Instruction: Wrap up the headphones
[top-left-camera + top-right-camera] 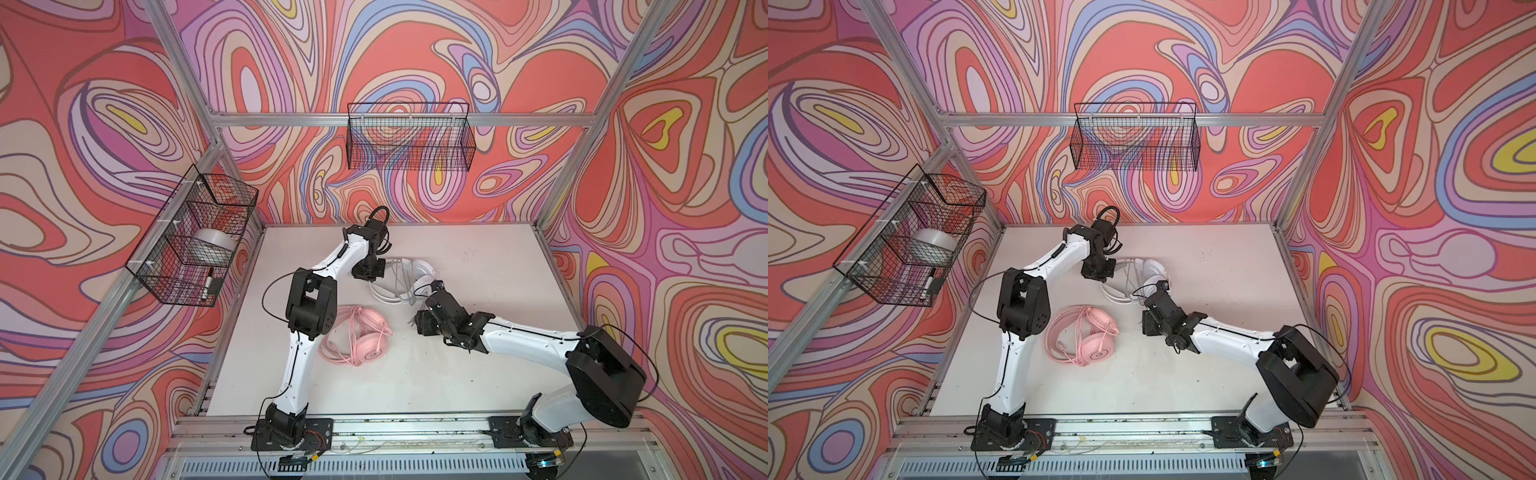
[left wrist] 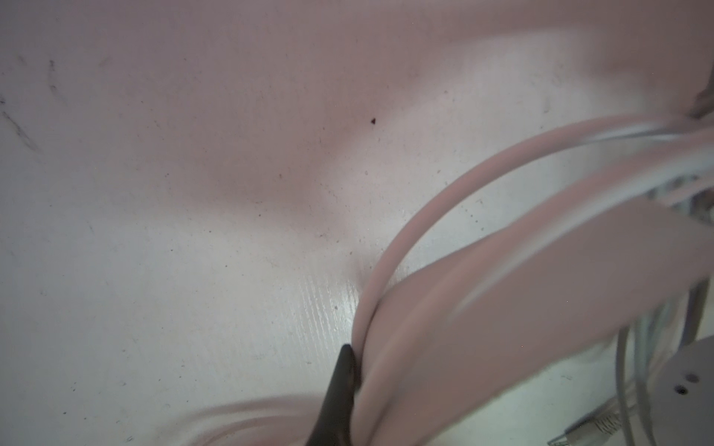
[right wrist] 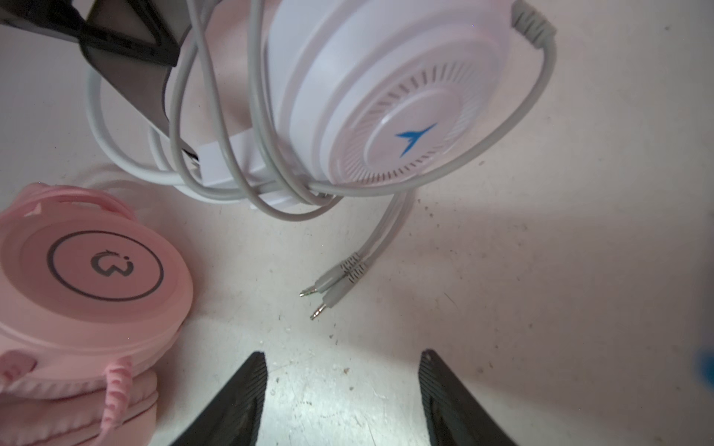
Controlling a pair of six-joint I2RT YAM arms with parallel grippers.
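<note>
Clearly, the left gripper [image 1: 371, 277] was clamped on the headband of the white headset [image 3: 386, 96] at the far middle of the desk [image 1: 478, 374]. The right gripper [image 3: 342, 353] hovered beside it, jaws apart and empty. The pink headset [image 1: 365, 336] lay nearer the front.

Glossy plastic white headset [image 3: 386, 96]; matt table [image 3: 541, 270] (scuffed, speckled).

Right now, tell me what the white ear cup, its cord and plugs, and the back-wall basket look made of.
The white ear cup looks like hard plastic: smooth, glossy, with moulded radial slots. Its cord seems a rubbery pale grey sheath, matte, bending in loose loops. The plug tips glint like metal. The back-wall basket is thin black wire mesh, probably coated metal.
</note>
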